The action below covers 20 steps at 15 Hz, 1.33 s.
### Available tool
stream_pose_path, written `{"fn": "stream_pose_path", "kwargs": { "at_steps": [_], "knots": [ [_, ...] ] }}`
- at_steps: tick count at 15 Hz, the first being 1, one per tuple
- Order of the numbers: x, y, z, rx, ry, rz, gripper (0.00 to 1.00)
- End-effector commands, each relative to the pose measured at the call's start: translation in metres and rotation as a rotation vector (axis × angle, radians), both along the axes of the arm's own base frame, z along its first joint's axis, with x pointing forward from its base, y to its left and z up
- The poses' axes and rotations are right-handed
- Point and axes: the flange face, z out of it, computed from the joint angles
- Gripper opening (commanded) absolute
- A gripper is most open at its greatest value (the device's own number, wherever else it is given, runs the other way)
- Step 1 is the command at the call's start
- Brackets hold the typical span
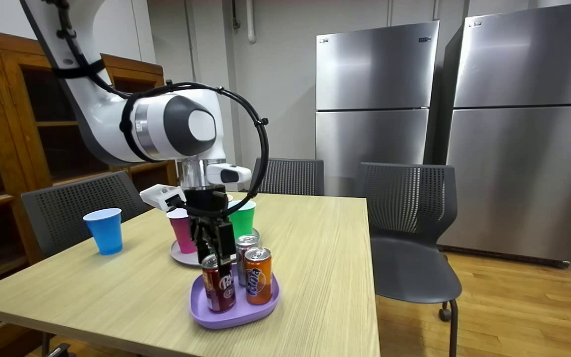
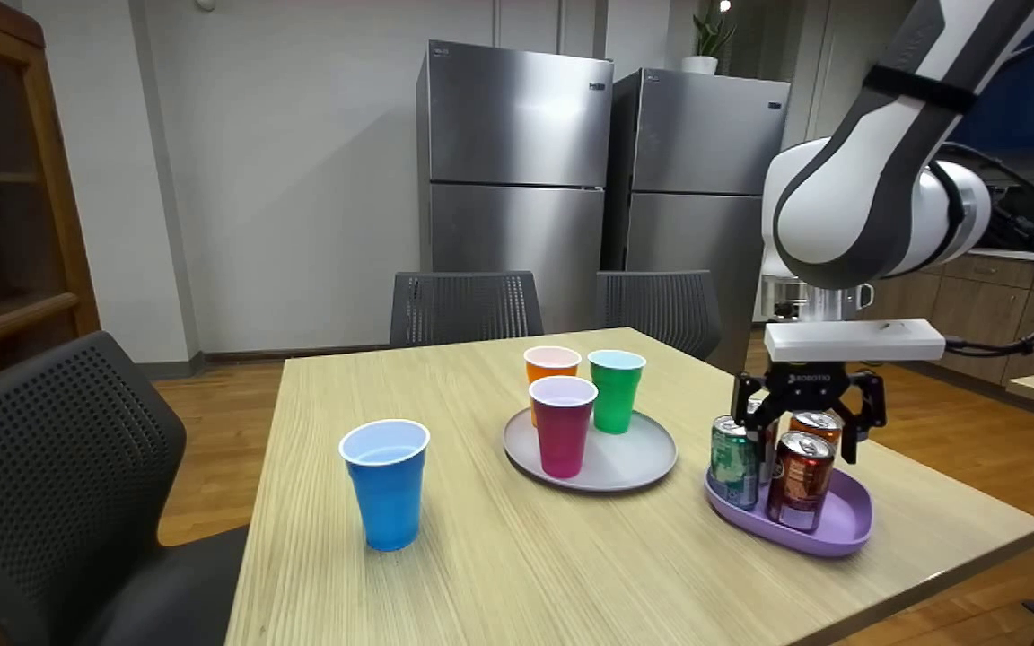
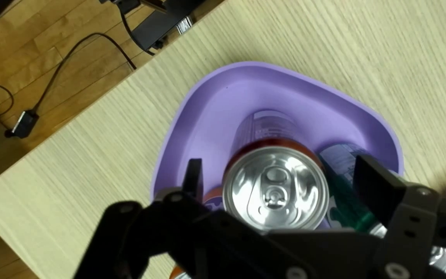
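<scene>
Operator: How do the jaws stand?

Spotter: Your gripper (image 3: 279, 172) is released, its fingers (image 3: 194, 178) spread well apart and pointing down. Your wrist view shows a gap on each side of the dark red can (image 3: 275, 188), whose silver lid sits between them.

Operator: Where is that can resting?

Spotter: Upright on the purple tray (image 3: 213, 106), between your jaws. You can read Dr Pepper on its side in an exterior view.

Operator: What else crowds the jaws?

Spotter: Three more cans share the tray. In your wrist view the green can (image 3: 347, 193) is partly hidden by the finger on the right; you cannot tell whether they touch. The orange can (image 1: 258, 282) shows near the finger on the left. You find the fourth can (image 1: 241, 260), a dark one, just past your jaws in an exterior view.

Operator: And farther out?

Spotter: To the left of your jaws in an exterior view, the gray plate (image 2: 634, 459) bears the plum cup (image 2: 562, 435), the green cup (image 2: 614, 395) and the orange cup (image 2: 546, 370). The blue cup (image 2: 387, 489) stands farther left, on the pale wooden table (image 2: 481, 583). Well beyond your jaws you have two steel refrigerators (image 2: 517, 215).
</scene>
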Motion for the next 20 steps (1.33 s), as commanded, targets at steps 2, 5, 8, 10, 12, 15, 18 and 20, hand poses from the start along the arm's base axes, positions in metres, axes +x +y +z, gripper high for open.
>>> {"fn": "stream_pose_path", "kwargs": {
  "at_steps": [2, 5, 8, 10, 12, 15, 18, 20],
  "knots": [
    [-0.002, 0.002, 0.012, -0.009, -0.023, -0.003, 1.0],
    [-0.008, 0.008, 0.019, -0.015, -0.035, 0.001, 1.0],
    [-0.02, 0.019, 0.026, -0.028, -0.048, 0.013, 1.0],
    [-0.032, 0.029, 0.031, -0.032, -0.059, 0.016, 1.0],
    [-0.046, 0.04, 0.036, -0.039, -0.073, 0.023, 1.0],
    [-0.062, 0.058, 0.047, -0.056, -0.101, 0.044, 1.0],
    [-0.051, 0.082, 0.063, -0.062, -0.132, 0.08, 1.0],
    [-0.051, 0.099, 0.077, -0.069, -0.167, 0.117, 1.0]
  ]
}}
